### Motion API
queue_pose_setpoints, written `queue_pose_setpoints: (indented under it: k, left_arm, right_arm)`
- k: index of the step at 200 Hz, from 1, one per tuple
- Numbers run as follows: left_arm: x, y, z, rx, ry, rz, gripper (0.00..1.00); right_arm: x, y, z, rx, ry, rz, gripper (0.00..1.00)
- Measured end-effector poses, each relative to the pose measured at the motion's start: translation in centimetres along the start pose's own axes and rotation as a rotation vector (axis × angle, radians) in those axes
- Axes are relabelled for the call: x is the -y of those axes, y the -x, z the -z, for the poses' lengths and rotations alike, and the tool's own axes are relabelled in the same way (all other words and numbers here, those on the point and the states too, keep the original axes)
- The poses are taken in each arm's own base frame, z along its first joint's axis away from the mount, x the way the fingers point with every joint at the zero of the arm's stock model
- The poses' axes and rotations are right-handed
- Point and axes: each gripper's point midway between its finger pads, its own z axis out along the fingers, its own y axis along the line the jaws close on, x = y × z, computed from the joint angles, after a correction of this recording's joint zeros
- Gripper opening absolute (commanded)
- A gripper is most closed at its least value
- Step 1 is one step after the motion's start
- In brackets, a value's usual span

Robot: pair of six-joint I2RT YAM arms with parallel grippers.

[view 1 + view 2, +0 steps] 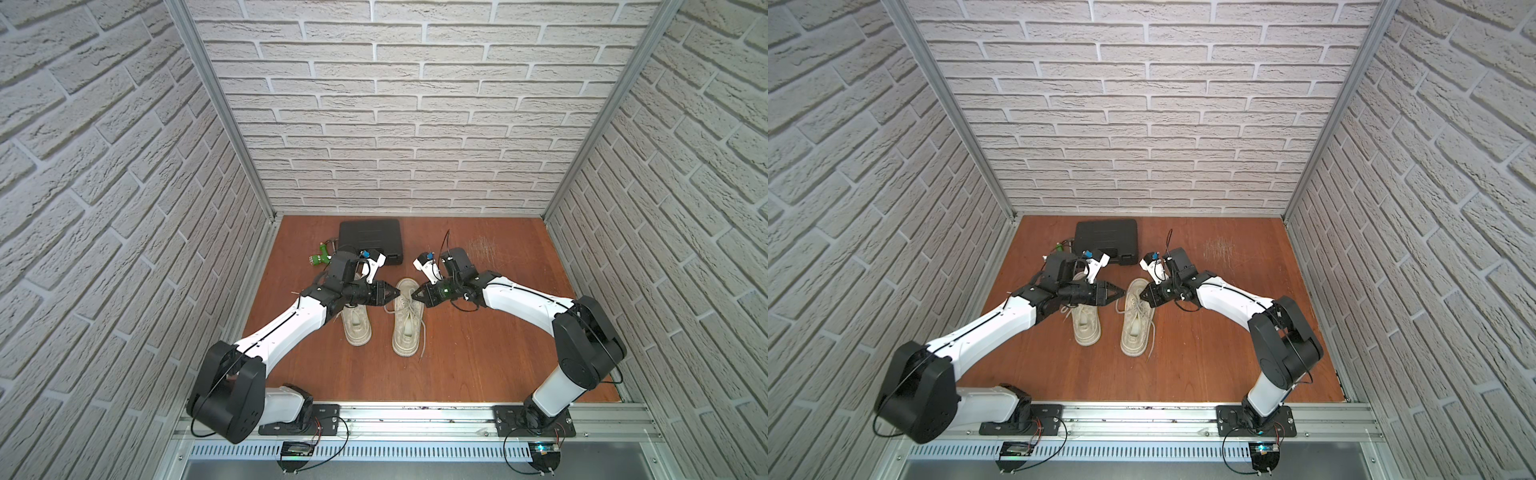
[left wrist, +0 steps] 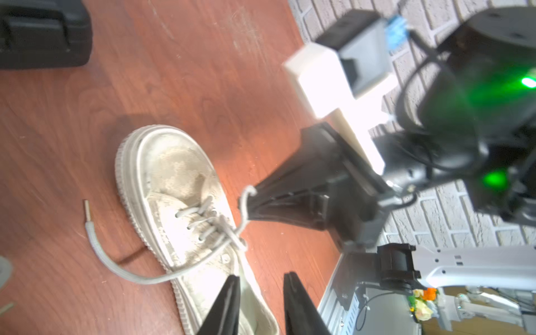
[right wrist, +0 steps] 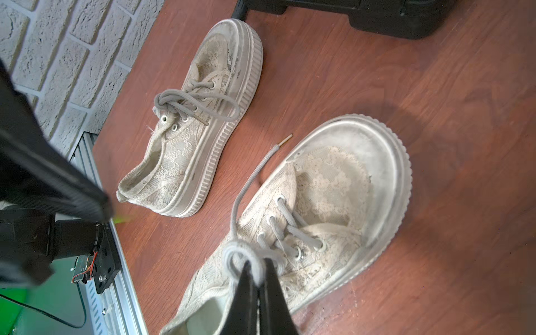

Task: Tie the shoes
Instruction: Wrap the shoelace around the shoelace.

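Note:
Two worn beige shoes lie side by side, toes toward the back wall. The left shoe [image 1: 355, 328] [image 3: 197, 130] has its laces in a bow and lies partly under my left arm. Above the right shoe [image 1: 409, 320] [image 2: 171, 174] [image 3: 333, 188], my right gripper [image 1: 414, 296] [image 3: 256, 264] is shut on a loop of its lace [image 3: 240, 252] [image 2: 246, 194] at the top eyelets. My left gripper [image 1: 398, 292] [image 2: 262, 275] faces it from the other side, open, with nothing between its fingers. The lace's other end [image 2: 95, 240] trails loose on the table beside the shoe.
A black plastic case [image 1: 370, 237] lies at the back behind the shoes. A green tool [image 1: 322, 257] sits left of it, near my left wrist. The wooden table [image 1: 478, 353] is walled by brick panels on three sides, with an aluminium rail along the front.

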Motion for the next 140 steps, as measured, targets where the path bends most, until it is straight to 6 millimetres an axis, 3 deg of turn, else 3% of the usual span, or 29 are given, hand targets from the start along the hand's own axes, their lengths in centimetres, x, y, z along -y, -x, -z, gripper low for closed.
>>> queue_pose_setpoints:
  k: [85,140]
  left_arm:
    - [0.2,0.5,-4.7,-0.093,-0.108,0.014,0.35]
    - [-0.6,0.4,-6.0,-0.104,-0.104,0.033,0.38]
  right_arm:
    - [-0.4,0.0,-0.1,-0.001,0.009,0.006,0.03]
    - [-0.2,-0.1,-0.1,-0.005,0.001,0.004,0.03]
